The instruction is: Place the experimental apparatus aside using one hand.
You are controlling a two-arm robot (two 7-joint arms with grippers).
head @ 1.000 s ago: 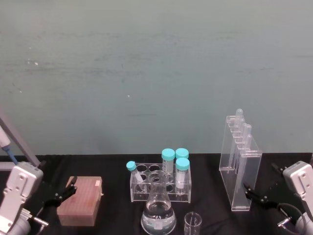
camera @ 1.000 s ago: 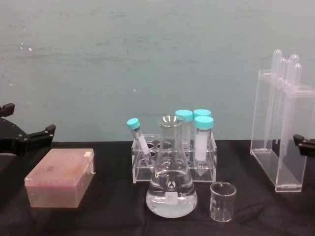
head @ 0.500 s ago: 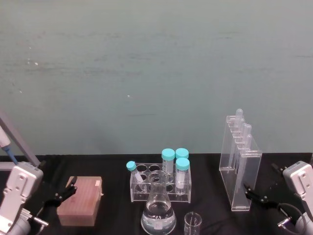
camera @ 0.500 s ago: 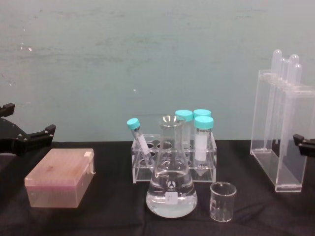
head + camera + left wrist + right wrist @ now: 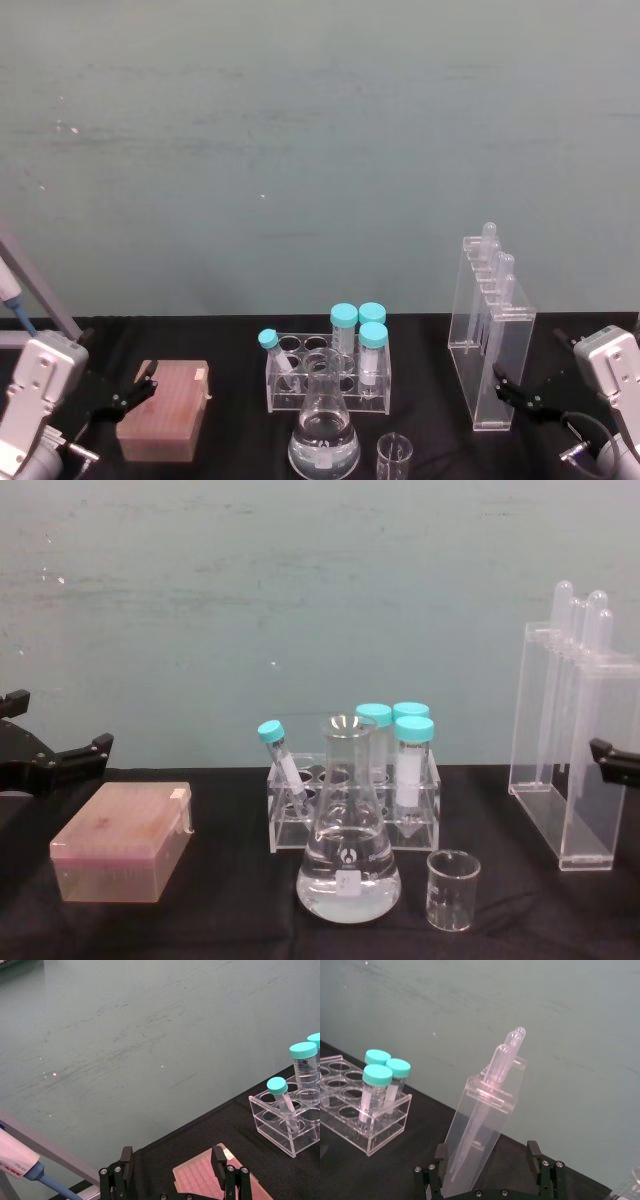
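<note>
The tall acrylic rack [image 5: 490, 335] of long tubes stands upright at the right of the black table, also seen in the chest view [image 5: 573, 750]. My right gripper [image 5: 528, 358] is open just to its right, one finger close to the rack's near corner. In the right wrist view the rack [image 5: 480, 1125] rises ahead between the spread fingers [image 5: 437, 1160]. The conical flask [image 5: 348, 850] with clear liquid and the small beaker [image 5: 452, 890] stand at the front centre. My left gripper [image 5: 130, 392] stays open and empty at the far left.
A pink tip box [image 5: 122, 842] lies front left beside the left gripper. A clear rack [image 5: 355, 805] holding teal-capped tubes stands behind the flask. A pipette [image 5: 20, 1162] leans at the far left. A teal wall closes the table's back.
My right gripper has edged slightly left toward the acrylic rack. The labware and the left gripper have not moved.
</note>
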